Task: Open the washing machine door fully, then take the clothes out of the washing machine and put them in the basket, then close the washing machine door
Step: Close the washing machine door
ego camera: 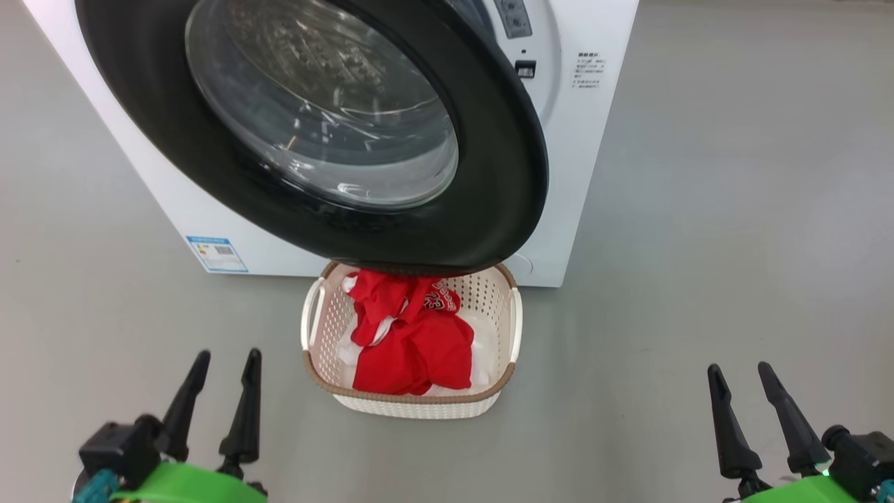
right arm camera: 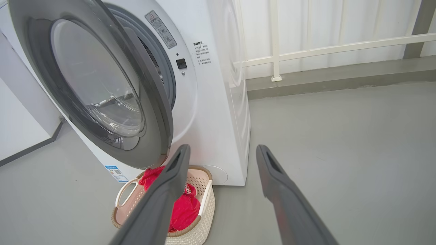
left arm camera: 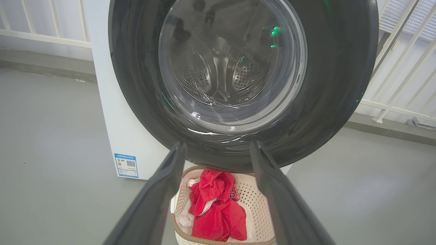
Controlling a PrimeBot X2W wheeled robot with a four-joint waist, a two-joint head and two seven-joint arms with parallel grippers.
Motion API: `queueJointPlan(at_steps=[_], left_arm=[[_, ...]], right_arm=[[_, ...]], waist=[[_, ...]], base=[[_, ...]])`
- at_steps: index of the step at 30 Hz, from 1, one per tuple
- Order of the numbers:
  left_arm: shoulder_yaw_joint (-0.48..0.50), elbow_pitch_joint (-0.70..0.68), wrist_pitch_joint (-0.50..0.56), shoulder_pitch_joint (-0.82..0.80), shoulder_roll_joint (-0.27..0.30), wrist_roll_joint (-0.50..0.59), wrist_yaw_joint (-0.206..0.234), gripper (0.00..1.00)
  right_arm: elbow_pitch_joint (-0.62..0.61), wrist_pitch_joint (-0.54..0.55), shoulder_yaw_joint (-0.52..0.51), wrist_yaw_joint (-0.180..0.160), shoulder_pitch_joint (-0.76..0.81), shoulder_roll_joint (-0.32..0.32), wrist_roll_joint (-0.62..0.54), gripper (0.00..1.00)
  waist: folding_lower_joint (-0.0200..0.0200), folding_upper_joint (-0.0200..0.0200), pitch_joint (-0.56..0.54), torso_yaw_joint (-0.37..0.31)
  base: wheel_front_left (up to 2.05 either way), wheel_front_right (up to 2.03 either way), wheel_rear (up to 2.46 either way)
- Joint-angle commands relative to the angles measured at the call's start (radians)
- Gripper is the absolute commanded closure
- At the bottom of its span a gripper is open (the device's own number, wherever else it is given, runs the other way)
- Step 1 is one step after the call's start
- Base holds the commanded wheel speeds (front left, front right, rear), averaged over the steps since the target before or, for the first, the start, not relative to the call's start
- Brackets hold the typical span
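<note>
**A bare test hall set up for laundry**

A white front-loading washing machine (right arm camera: 218, 129) stands by itself on a smooth, seamless grey floor (right arm camera: 340, 143). A small basket (ego camera: 419, 406) of clothes (ego camera: 412, 342) sits just in front of it. Behind runs a white barred railing (right arm camera: 274, 41) against a pale wall (right arm camera: 340, 20) with a grey skirting (right arm camera: 340, 76). The plain industrial floor and railing suggest a lab or test hall more than a home.

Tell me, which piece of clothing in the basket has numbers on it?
The red piece at the basket's end nearest the washing machine, with white digits. The bigger red piece in front and the white cloth look plain.
</note>
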Motion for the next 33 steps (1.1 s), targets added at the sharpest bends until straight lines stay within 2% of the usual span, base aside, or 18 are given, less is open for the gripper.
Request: queueJointPlan(at_steps=[1, 10, 32, 33], left_arm=[[0.045, -0.035, -0.005, 0.006, 0.014, 0.016, -0.006, 0.00], [0.092, -0.095, -0.005, 0.103, -0.005, 0.046, -0.006, 0.00], [0.106, -0.117, -0.005, 0.127, -0.035, 0.086, -0.006, 0.00], [0.108, -0.119, -0.005, 0.126, -0.038, 0.086, -0.006, 0.00]], right_arm=[[-0.026, -0.006, 0.015, 0.007, -0.004, -0.017, -0.004, 0.00], [-0.039, -0.006, -0.004, 0.007, 0.031, -0.016, -0.004, 0.00], [-0.044, -0.006, 0.011, 0.007, 0.023, -0.009, -0.009, 0.00], [-0.045, -0.006, 0.017, 0.007, 0.015, -0.009, -0.008, 0.36]], waist=[[0.0000, 0.0000, -0.012, -0.003], [0.0000, 0.0000, -0.023, -0.002], [0.0000, 0.0000, -0.029, 0.006], [0.0000, 0.0000, -0.027, 0.008]], base=[[0.00, 0.00, 0.00], [0.00, 0.00, 0.00], [0.00, 0.00, 0.00], [0.00, 0.00, 0.00]])
